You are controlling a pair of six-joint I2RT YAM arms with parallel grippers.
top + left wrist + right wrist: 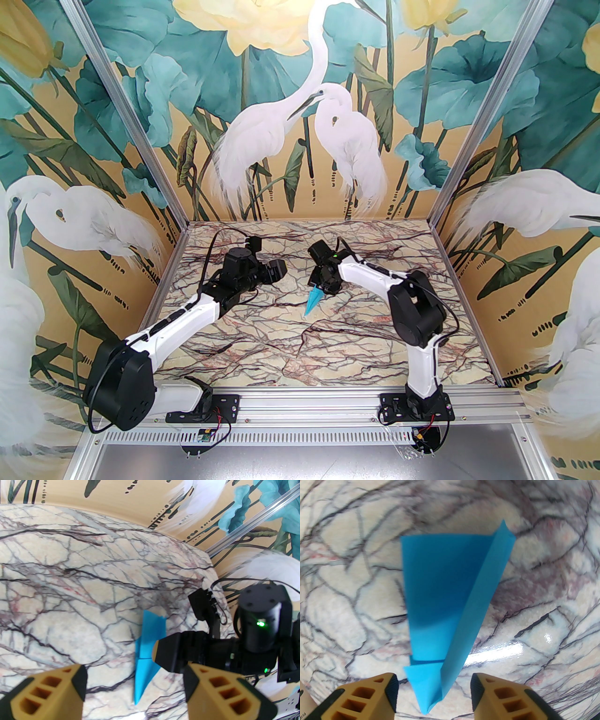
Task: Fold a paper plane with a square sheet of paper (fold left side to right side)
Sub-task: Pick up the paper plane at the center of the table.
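The cream marble-patterned desk (262,347) with dark veins carries the turquoise-blue paper plane (312,303). This slim, pointed dart lies just right of the middle of the overhead view, with its nose towards the bottom of the frame and its wide tail beneath the right arm's wrist. It looks very light and thin, stiff only along its creases, so it will likely skid on the glossy surface and crumple under a hard squeeze. The layered centre crease, which stands up along the right of the right wrist view, seems the firmest place to take hold. The right pincer (433,686) has its tan fingers spread on either side of the nose, with a gap on each side, and grips nothing. The left pincer (136,676) is spread wider at the bottom of its own view, apart from the paper, and holds nothing.
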